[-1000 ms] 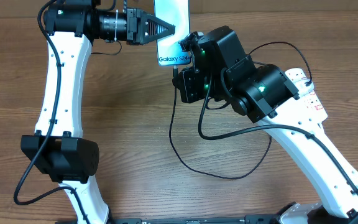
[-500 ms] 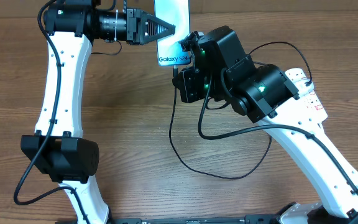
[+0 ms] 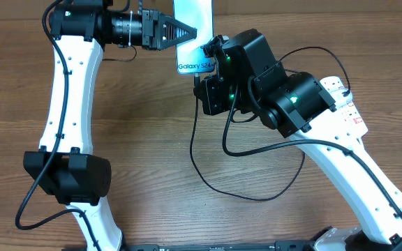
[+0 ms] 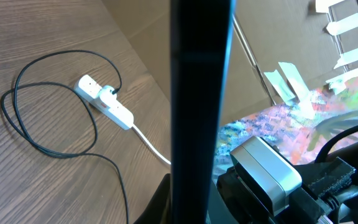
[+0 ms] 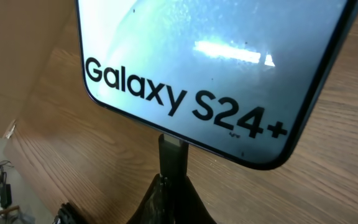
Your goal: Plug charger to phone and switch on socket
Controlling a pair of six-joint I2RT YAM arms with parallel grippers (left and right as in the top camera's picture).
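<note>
The phone with its "Galaxy S24+" screen is held up at the far middle by my left gripper, which is shut on its side. In the left wrist view the phone shows edge-on as a dark bar. My right gripper is shut on the charger's connector tip, which touches the phone's bottom edge. The thin black charger cable loops over the table. The white socket strip lies flat with the charger's plug in it. In the overhead view the socket is partly hidden by my right arm.
A cardboard wall stands behind the table. Colourful clutter lies beyond the table's edge. The socket's thick white cord runs toward the wall. The left arm's base joint sits at front left.
</note>
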